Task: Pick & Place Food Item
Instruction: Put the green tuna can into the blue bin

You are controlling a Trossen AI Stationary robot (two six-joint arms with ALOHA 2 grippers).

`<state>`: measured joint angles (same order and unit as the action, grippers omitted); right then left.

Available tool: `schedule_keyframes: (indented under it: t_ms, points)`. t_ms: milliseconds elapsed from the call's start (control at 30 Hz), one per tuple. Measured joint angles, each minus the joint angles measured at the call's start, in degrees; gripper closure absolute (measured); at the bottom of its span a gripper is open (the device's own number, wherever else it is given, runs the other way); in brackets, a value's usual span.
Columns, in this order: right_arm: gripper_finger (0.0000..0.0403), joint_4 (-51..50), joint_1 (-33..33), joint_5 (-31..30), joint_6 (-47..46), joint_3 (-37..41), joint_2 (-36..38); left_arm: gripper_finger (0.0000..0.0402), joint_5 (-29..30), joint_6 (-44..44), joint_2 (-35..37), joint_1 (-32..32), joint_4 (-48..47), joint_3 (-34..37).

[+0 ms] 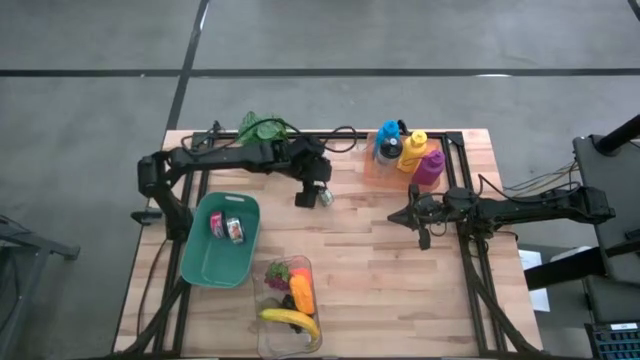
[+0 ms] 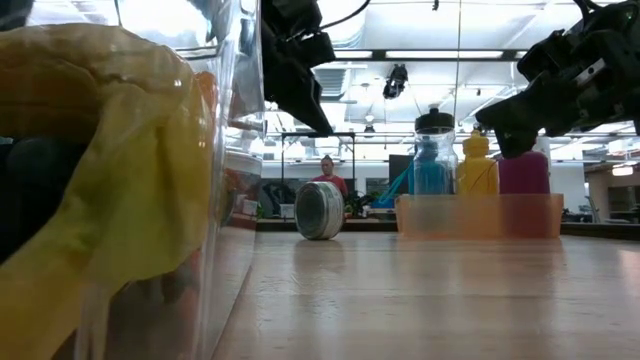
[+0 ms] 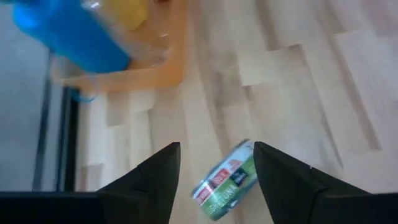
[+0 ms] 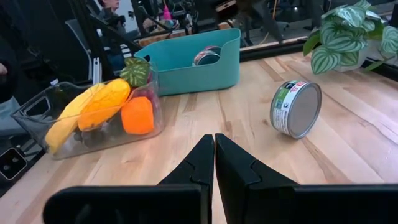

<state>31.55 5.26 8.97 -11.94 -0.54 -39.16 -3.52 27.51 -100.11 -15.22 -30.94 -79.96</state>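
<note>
Low view: clear bin (image 2: 120, 180) hides only the left part of the table (image 2: 430, 300).

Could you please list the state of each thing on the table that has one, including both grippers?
Can: lying on its side on the bare wood, free of any gripper.
Left gripper: open, above the can.
Right gripper: shut, empty.
Teal bin: holds two cans.
Clear container: open-topped, full of produce.
Orange tray: holds four upright bottles.
</note>
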Motion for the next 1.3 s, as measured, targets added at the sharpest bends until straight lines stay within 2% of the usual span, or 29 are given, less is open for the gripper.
schedule_keyframes:
  t_ms: [133, 200, 733, 867, 1167, 1300]
  points:
    - [0.0391, 0.0, 0.0, 0.0, 0.0, 0.0, 0.0, 0.0207, -8.3, 3.9, 0.0, 0.2, -0.5, 0.1]
    - [0.0391, 0.0, 0.0, 0.0, 0.0, 0.0, 0.0, 0.0212, -10.2, 5.6, -0.1, 0.3, -0.9, 0.1]
    - [0.0391, 0.0, 0.0, 0.0, 0.0, 0.0, 0.0, 0.0207, -12.2, 7.8, -2.0, -2.2, 0.6, 1.0]
    - [0.0391, 0.0, 0.0, 0.0, 0.0, 0.0, -0.1, 0.0171, -12.7, 7.6, -1.9, -2.1, 3.1, 2.1]
    - [0.0391, 0.0, 0.0, 0.0, 0.0, 0.0, 0.0, 0.0041, -13.1, 8.5, -1.9, -2.1, 4.4, 5.2]
    - [0.0391, 0.0, 0.0, 0.0, 0.0, 0.0, 0.0, 0.0007, -13.0, 10.4, -1.9, -2.3, 6.2, 7.2]
